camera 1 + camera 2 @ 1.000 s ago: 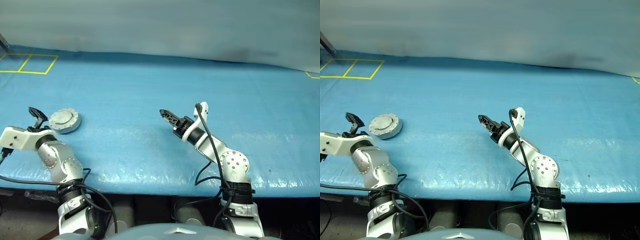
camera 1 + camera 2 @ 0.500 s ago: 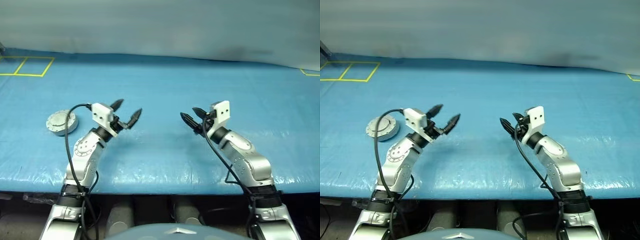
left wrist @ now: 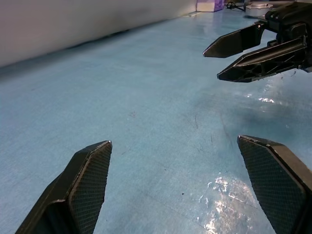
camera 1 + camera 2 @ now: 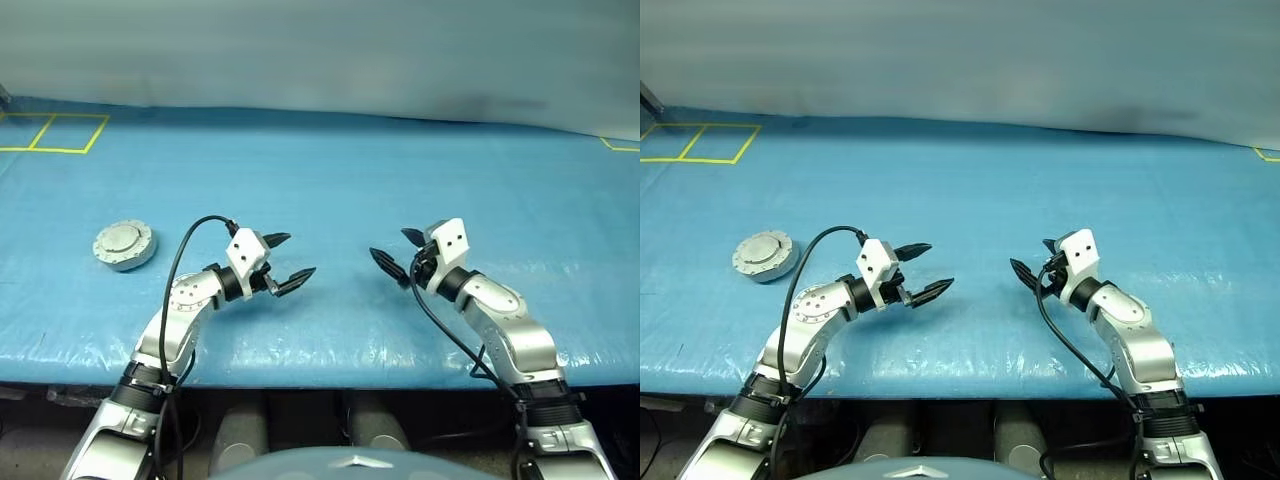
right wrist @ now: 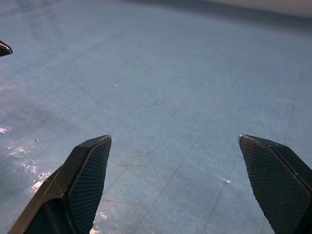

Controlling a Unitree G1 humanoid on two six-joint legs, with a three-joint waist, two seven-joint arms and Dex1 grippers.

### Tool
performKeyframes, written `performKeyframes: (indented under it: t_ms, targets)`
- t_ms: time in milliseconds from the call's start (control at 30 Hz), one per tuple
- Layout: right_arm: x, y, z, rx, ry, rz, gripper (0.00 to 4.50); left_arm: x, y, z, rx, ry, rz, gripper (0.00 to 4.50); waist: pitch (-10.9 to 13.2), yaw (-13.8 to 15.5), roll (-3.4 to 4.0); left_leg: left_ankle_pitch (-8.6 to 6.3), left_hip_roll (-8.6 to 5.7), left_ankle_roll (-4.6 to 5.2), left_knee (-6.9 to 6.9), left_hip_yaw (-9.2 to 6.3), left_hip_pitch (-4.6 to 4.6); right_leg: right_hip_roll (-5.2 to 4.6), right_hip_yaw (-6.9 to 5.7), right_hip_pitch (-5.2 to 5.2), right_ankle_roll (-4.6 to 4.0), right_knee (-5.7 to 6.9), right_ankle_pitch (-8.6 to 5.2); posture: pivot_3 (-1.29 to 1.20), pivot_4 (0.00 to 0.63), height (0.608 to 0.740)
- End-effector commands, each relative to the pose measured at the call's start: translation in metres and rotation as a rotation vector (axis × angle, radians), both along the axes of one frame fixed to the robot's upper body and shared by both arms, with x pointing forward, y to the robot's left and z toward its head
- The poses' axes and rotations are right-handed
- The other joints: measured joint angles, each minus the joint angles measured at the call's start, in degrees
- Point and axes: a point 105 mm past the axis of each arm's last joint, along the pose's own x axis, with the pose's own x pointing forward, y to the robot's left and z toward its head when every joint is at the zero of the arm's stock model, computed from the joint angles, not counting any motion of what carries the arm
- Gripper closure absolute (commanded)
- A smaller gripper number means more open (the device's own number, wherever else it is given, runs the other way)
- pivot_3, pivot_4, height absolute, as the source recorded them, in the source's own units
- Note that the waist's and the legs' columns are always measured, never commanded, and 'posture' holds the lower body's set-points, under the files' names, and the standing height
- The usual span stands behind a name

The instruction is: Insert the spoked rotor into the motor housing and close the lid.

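From the head cameras: the motor housing (image 4: 125, 245) sits on the blue table (image 4: 400, 160) with the lid (image 4: 124, 240) shut over it (plain grey face up), off to the left of both arms. The left gripper (image 4: 283, 262) hangs much nearer it than the right gripper (image 4: 398, 254), but points away, toward the table's middle. Both stand wide open and hold nothing.

Left wrist camera: its spread fingers (image 3: 80, 187) frame bare blue cover, with the right gripper facing it.

Right wrist camera: fingers (image 5: 83, 183) equally far apart, bare table between them.
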Motion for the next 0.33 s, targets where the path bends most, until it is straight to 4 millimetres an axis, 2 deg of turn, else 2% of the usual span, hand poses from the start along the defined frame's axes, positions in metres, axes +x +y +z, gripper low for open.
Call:
performKeyframes:
  t_ms: [33, 333]
  targets:
    - [0.0007, -0.0003, 0.0120, 0.001, -0.058, -0.016, 0.04, 0.0020, -0.0024, 0.0087, -0.011, -0.033, -0.002, 0.00, 0.0, 0.2, 0.00, 0.00, 0.00, 0.00, 0.00, 0.00, 0.00, 0.00, 0.00, 0.00, 0.00, 0.00, 0.00, 0.00, 0.150, 0.740]
    - [-0.0017, -0.0046, 0.0107, -0.009, -0.061, -0.057, 0.04, 0.0029, -0.0056, 0.0094, -0.016, -0.042, -0.004, 0.00, 0.0, 0.8, 0.00, 0.00, 0.00, 0.00, 0.13, 0.00, -0.02, -0.01, 0.00, 0.04, 0.02, 0.01, 0.01, 0.00, 0.150, 0.740]
